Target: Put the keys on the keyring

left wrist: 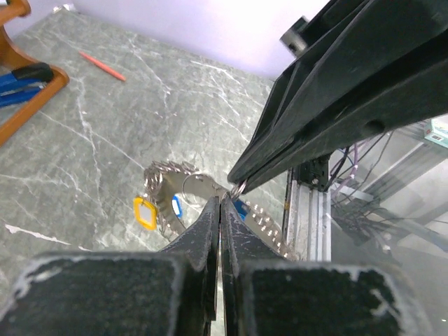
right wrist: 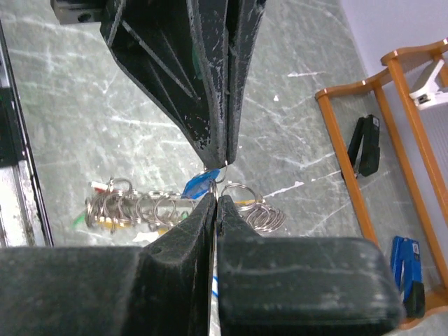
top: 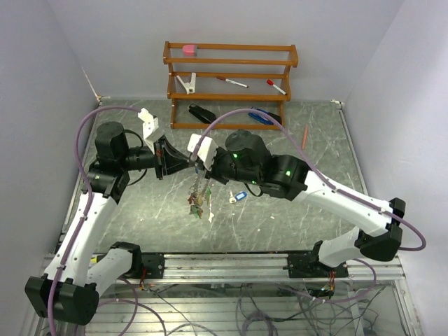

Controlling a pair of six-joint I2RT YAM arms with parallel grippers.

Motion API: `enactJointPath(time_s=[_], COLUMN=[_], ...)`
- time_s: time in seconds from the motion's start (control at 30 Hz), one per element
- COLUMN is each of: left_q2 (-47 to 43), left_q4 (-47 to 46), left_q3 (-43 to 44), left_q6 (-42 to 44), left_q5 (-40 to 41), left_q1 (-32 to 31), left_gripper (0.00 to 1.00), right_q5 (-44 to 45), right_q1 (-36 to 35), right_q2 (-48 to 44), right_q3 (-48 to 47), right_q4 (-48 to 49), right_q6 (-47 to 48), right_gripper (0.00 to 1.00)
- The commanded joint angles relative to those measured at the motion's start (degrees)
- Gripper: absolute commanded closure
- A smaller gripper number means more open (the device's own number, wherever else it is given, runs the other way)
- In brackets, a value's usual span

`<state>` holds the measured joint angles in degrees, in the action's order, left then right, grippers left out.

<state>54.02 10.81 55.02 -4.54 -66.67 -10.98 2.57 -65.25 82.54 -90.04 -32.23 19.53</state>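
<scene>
Both my grippers meet tip to tip above the middle of the table (top: 301,224). My left gripper (left wrist: 220,204) has its jaws pressed together at a thin wire ring, with the ridged metal band of the keyring (left wrist: 166,175) running across behind the fingertips. My right gripper (right wrist: 215,201) is closed just as tightly, its tips at a thin wire loop of the same bunch; whether it pinches that loop I cannot tell. The keyring is off the table, and the keys (top: 198,203) dangle just below the two tips. A yellow tag (left wrist: 145,213) and a blue tag (left wrist: 176,205) show beside the band. One blue-tagged key (top: 240,197) lies loose on the table just right of the bunch. Any writing on the tags is too small to read. A wooden rack (top: 231,61) stands at the far edge, with a black stapler (top: 201,113) and a blue stapler (top: 262,117) at its foot and a red pencil (top: 306,134) on the table to its right.
</scene>
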Motion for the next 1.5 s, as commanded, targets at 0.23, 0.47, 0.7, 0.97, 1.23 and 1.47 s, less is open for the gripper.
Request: enactJointPath(time_s=[0.23,0.47,0.7,0.97,1.23,1.47], left_q2=[3.8,4.4,6.3,7.1,7.3,8.0], left_q4=[6.9,1.9,-0.5,-3.5,-10.9,-12.8], left_q3=[5.3,5.6,6.3,10.2,10.1,10.1], left_q6=[-1.4,-7.1,-13.1,-20.0,-28.8,-31.5], left_q5=[2.4,0.5,-4.5,-7.4,-7.9,-7.3], left_q1=[-0.4,-0.6,-0.7,-1.7,-1.8,-1.8], left_gripper=[0.93,0.93,0.93,0.93,0.93,0.93], right_q5=[5.5,8.4,10.2,10.5,9.4,7.2], right_q1=[-2.9,-4.5,-5.0,-5.6,-5.7,-5.7], right_q2=[-5.6,-7.2,-10.7,-14.2,-15.3,-15.2], right_q3=[1.9,6.0,13.0,21.5,26.3,28.0], right_q4=[13.8,20.8,30.0,42.1,52.1,58.1], right_q6=[-4.1,-3.9,-3.4,-1.6,1.6,2.7], right_gripper=[1.00,1.00,1.00,1.00,1.00,1.00])
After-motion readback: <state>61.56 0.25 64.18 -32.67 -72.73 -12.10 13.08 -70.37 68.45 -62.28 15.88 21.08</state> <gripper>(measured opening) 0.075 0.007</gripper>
